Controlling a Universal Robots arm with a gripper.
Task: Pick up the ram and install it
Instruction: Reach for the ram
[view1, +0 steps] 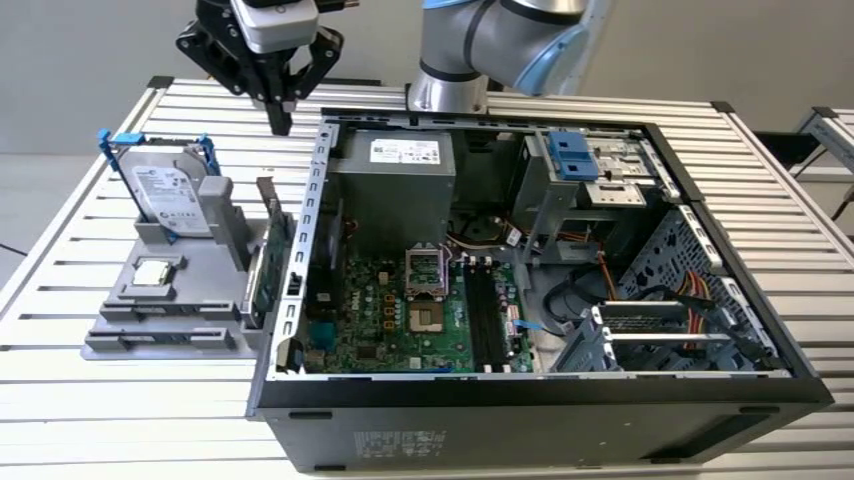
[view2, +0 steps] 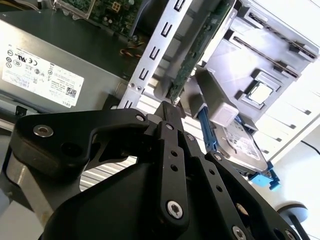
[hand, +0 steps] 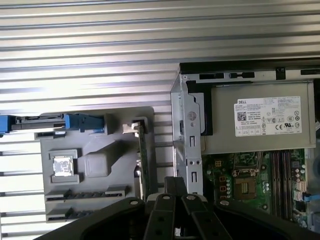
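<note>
Silver ribbed slats form one table (view1: 74, 255). At the exterior view's left it carries one grey holder (view1: 127, 335). One hard drive (view1: 171, 195) stands upright on the holder in a blue carrier (view1: 120, 137), and one square processor chip (view1: 155, 270) lies flat in a recess beside it. Two long slots (hand: 75, 214) run across the holder beyond the chip. The ram (hand: 87, 194) is hard to make out: in the first wrist view it appears to be the thin dark strip on edge in the slot nearer the chip, resting in the holder and well apart from the pincer. Further right, one green expansion card (view1: 274, 265) stands on edge along the holder's side, just beside the computer. Its metal bracket rises at the far end. One black gripper (view1: 280, 122) hangs above the table near that bracket end. Its two fingers are pressed together to a single tip, grasping nothing and touching nothing. Both wrist views show the same clenched tip (view2: 169, 107) (hand: 175, 182) near the card's end. Right of the card, one open computer case (view1: 534, 420) lies on its side. It shows one grey power supply (view1: 394, 180) and one green motherboard (view1: 387, 320). No stick sits in the motherboard's memory sockets. The arm (view1: 494, 40) rises behind the case and is cut off by the picture's edge. In the first wrist view the gripper's body hides one end of the card, and the hard drive's carrier is cut off at the edge.
</note>
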